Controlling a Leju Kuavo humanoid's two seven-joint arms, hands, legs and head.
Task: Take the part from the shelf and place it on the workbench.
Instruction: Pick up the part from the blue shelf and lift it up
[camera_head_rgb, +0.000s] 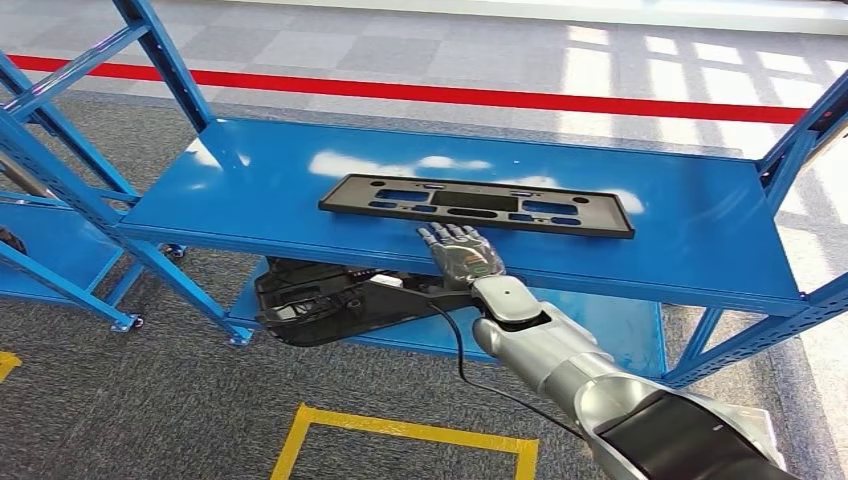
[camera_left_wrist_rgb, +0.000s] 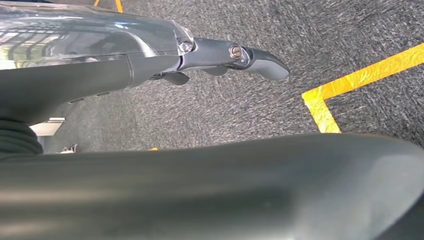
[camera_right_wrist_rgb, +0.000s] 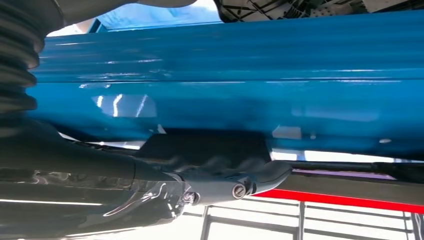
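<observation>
Starting at the left, our left hand hangs over grey carpet beside a strip of yellow floor tape. It holds nothing, and its fingers are fully open.

Moving right, the blue metal shelf rack stands before us. On its upper board lies the flat black plastic panel with rectangular cut-outs, which we take to be the part. It lies just beyond our right hand.

That hand is stretched flat at the front edge of the board, fingers apart and extended, with the fingertips just beside the near edge of the panel. It grips nothing yet. Whether the fingertips already touch the panel, we cannot say.

Below this hand, on the lower board, rests a dark moulded plastic piece with ribs; it lies loose there and cables and a small greyish item lie in it.

We judge the task to be at its beginning: the reach is nearly done, while grasping, lifting, carrying and placing on the workbench all remain.
</observation>
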